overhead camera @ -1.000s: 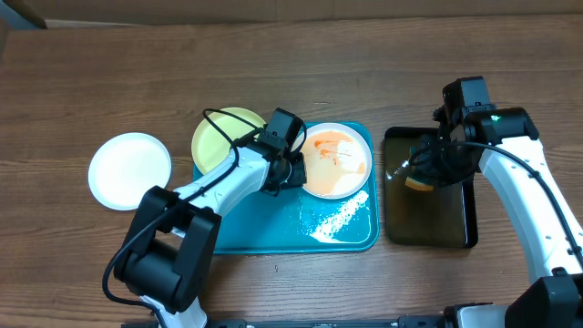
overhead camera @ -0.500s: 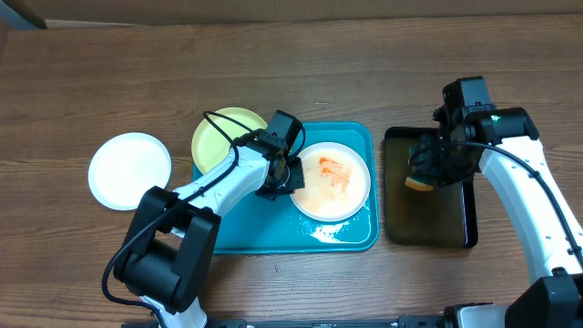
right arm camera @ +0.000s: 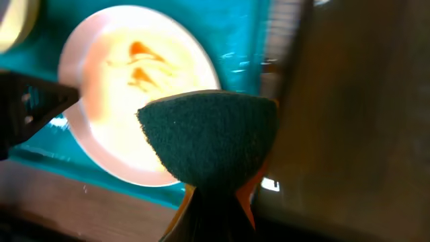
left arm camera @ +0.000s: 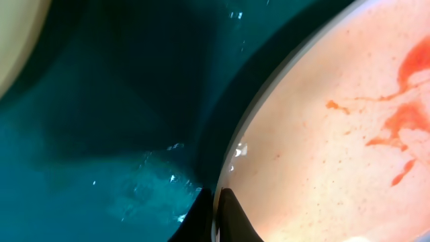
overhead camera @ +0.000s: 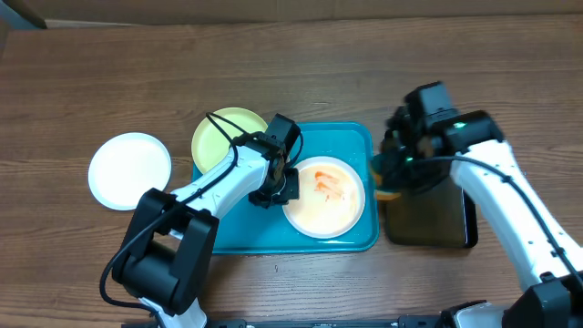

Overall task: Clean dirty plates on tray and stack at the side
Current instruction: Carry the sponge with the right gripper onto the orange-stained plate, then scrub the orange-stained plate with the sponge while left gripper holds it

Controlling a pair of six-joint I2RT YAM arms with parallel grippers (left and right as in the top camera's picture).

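Pinching the left rim of the sauce-smeared white plate [overhead camera: 323, 196], the left gripper [overhead camera: 276, 189] clamps tight, steadying the dish in the near-right part of the teal tray [overhead camera: 241, 232]. The right gripper [right arm camera: 213, 202], closed around a green-faced sponge [right arm camera: 211, 131], hovers above the tray's right edge, beside the black tray [overhead camera: 437, 223]. Wiping looks next, which means lowering the sponge onto the orange smears. A pale yellow-green plate [overhead camera: 223, 132] sits at the tray's far-left corner, and a clean white plate [overhead camera: 129, 170] lies off its left edge.
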